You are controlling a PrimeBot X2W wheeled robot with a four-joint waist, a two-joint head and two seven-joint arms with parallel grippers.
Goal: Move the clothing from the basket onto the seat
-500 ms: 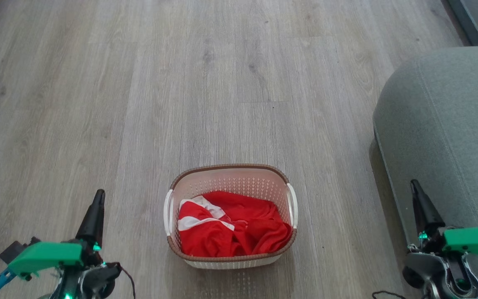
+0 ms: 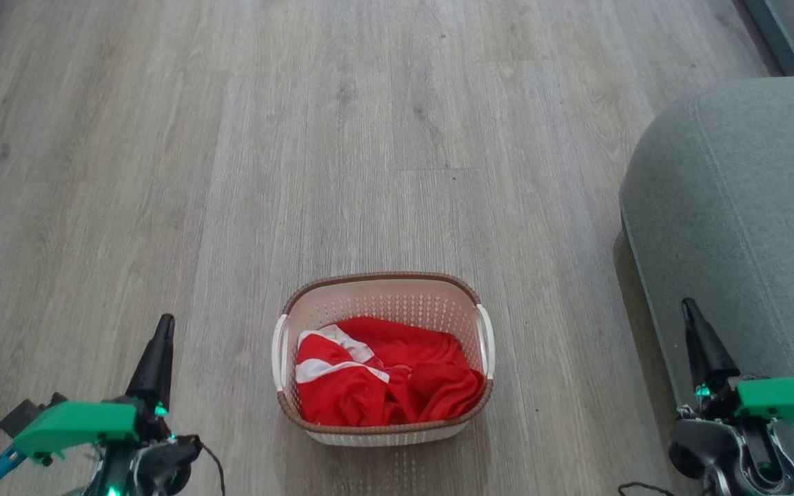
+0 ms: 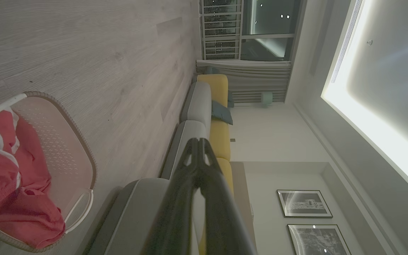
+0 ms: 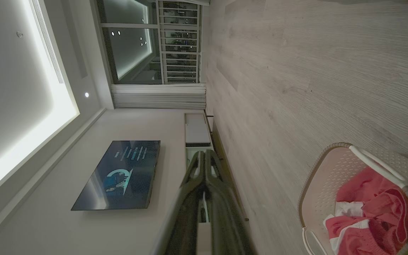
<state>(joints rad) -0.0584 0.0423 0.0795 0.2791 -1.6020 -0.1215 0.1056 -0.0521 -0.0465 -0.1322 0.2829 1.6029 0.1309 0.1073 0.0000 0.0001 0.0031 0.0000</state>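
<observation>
Nothing moved, crumpled red white-banded clothing (image 2: 397,386) in basket (image 2: 380,277), left gripper (image 2: 164,322) and right gripper (image 2: 688,306) closed

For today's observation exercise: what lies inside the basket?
Crumpled red clothing with white bands lies in the basket. Its bottom is covered, so anything beneath the clothing cannot be seen.

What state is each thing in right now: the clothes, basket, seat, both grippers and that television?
basket, upright on the floor, partly filled.
clothing, crumpled inside it.
seat, no clothing on the part in view.
left gripper, shut, holding nothing.
right gripper, shut, holding nothing.
television, switched on.
</observation>
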